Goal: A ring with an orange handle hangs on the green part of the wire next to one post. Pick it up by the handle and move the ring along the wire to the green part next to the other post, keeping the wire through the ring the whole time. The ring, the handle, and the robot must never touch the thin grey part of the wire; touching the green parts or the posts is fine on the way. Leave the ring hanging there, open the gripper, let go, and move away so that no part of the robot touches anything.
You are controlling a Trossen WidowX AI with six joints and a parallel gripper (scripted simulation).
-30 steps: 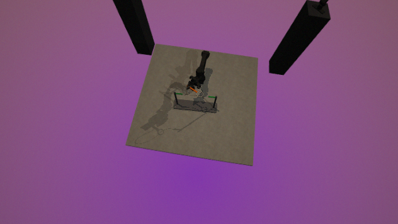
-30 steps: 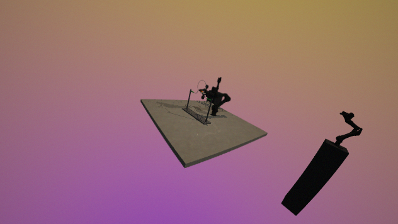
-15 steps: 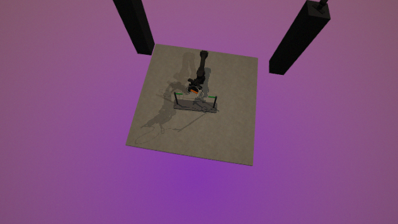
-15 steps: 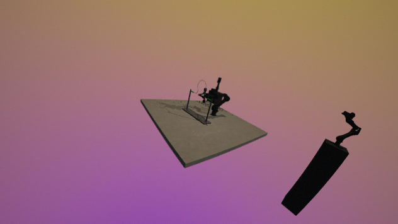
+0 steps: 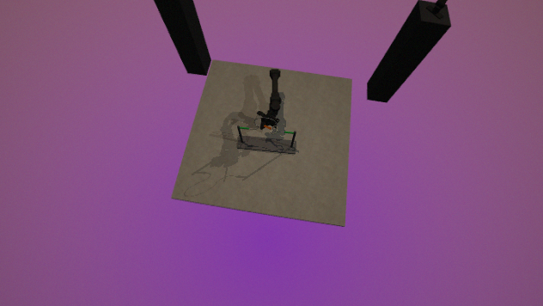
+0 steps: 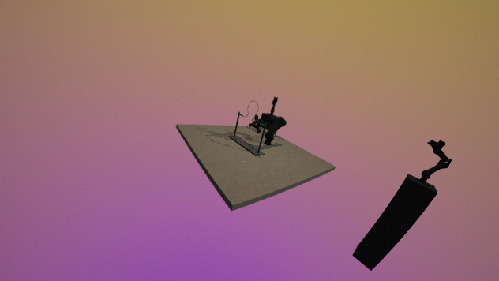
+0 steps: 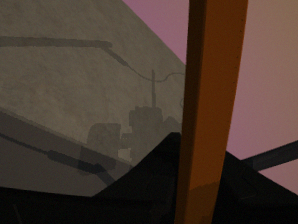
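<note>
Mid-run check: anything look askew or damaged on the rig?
Nothing stands out as damaged. Both posts stand upright, and the gripper is shut on the orange handle. I can't tell whether the ring is clear of the grey wire.

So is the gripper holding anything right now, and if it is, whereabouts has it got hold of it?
Yes, the orange handle of the ring, between its fingers; the exact spot along the handle can't be told.
</note>
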